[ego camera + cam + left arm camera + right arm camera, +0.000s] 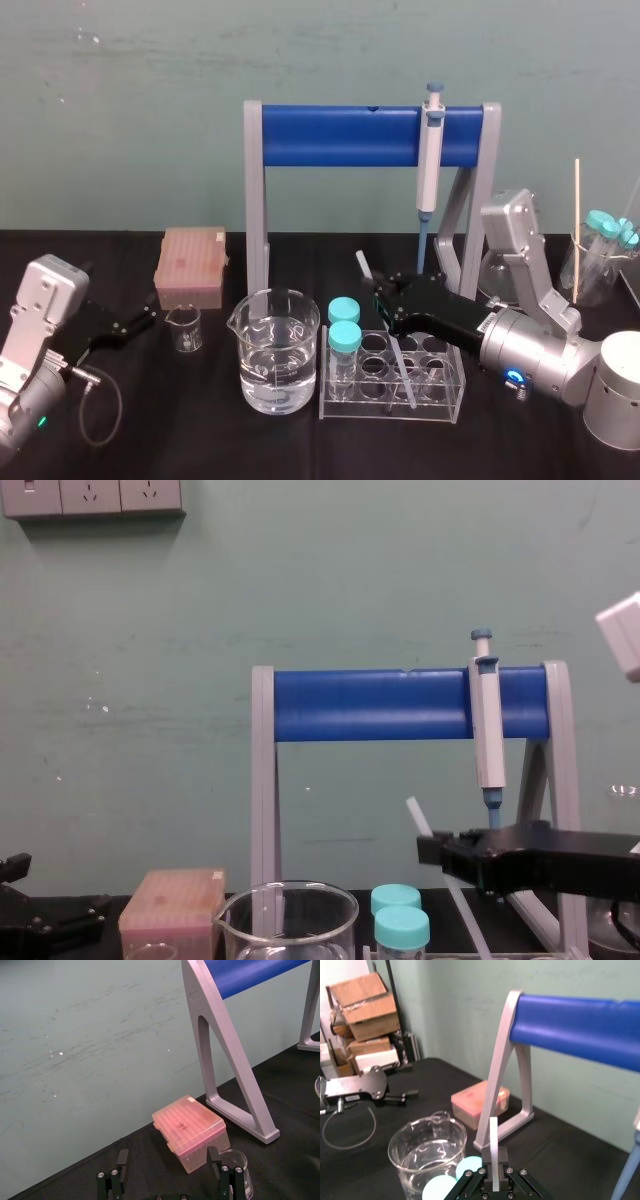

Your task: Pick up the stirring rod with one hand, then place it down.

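- My right pincer [384, 300] is clamped on the stirring rod [402, 368] and holds it tilted above the clear tube rack [440, 395] on the desk [130, 440].
- The rod's upper end projects past the fingers. Its lower end slants over the rack's holes, beside two teal-capped tubes [344, 335].
- My left pincer [150, 312] is parked at the desk's left with its fingers apart, near the pink tip box [190, 265].

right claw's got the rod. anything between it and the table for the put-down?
Yes. The right claw holds the stirring rod tilted over the tube rack, so the rack lies under it; capped tubes and the beaker stand just left.
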